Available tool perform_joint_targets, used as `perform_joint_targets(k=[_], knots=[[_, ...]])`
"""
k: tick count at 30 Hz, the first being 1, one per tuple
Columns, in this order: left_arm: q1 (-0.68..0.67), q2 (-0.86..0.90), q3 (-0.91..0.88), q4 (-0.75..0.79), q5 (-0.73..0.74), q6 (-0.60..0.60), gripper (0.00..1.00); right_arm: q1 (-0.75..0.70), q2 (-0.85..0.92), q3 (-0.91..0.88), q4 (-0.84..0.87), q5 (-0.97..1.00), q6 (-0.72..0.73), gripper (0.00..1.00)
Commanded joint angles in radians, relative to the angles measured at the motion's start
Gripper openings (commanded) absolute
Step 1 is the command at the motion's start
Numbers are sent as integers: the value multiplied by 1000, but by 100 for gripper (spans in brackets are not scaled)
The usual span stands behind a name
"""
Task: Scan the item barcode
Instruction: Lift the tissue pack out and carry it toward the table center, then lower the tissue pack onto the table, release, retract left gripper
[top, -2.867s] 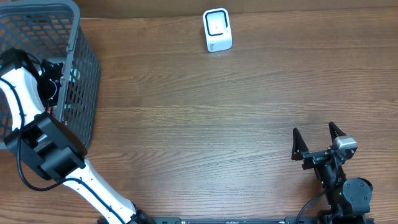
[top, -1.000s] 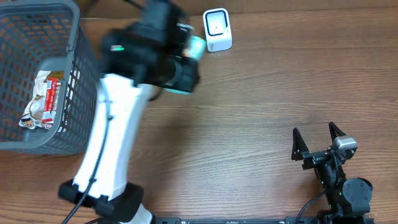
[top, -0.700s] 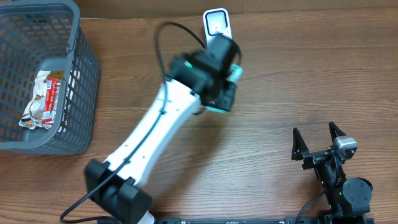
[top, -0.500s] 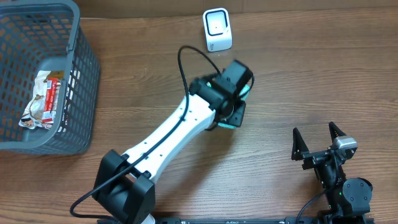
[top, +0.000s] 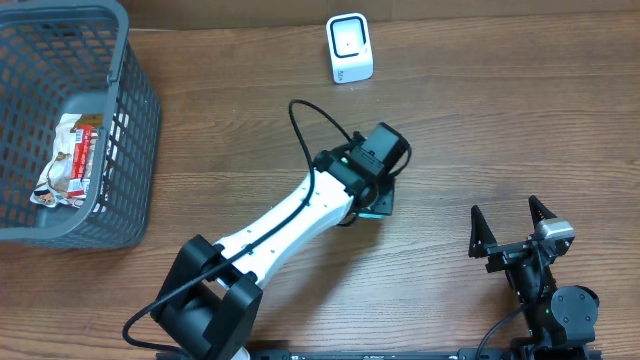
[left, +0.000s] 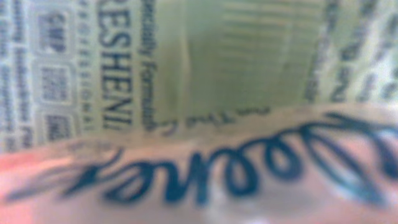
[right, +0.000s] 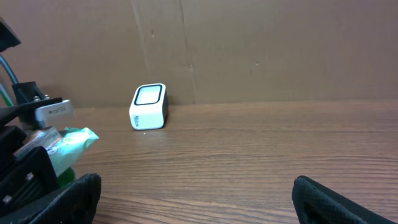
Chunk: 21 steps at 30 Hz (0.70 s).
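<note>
Left fingers: clamped on a green plastic packet at the end of the white left arm, which is stretched out across the brown wooden table.
Packet place: the green plastic packet is held over the middle of the table, on the near side of the scanner and well apart from it. Only a teal edge is seen under the arm from overhead. Whether it touches the table cannot be told.
Packet print: the left wrist view is filled by the packet. Dark lettering is seen at left, a blurred block of thin bars at upper right, and a pinkish band with large dark script along the bottom.
Scanner: a small white box-shaped barcode scanner is stood upright near the far edge of the table, and a pale window is seen on its upper face.
Right fingers: spread wide apart, parked at the near right of the table, well apart from the packet and the scanner.
Basket: a grey plastic mesh basket is set at the far left of the table, with a white-and-red snack wrapper lying inside on its floor.
Backdrop: a brown cardboard wall is seen just behind the scanner.
</note>
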Motion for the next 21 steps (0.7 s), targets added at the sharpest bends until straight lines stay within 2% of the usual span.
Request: perform_joint_targets(k=[1,9,15,21], knots=[[-31,9,6,20,-10,-34,28,-3,-8,-11,3,8,0,100],[-80,93,7,106,59,-115,26,-3,-8,-11,3,8,0,100],[-122,108,9,128,24,-115,27,-3,-8,-11,3,8,0,100],[-137,108,14,138,15,-105,44,-3,-8,-11,3,8,0,100]])
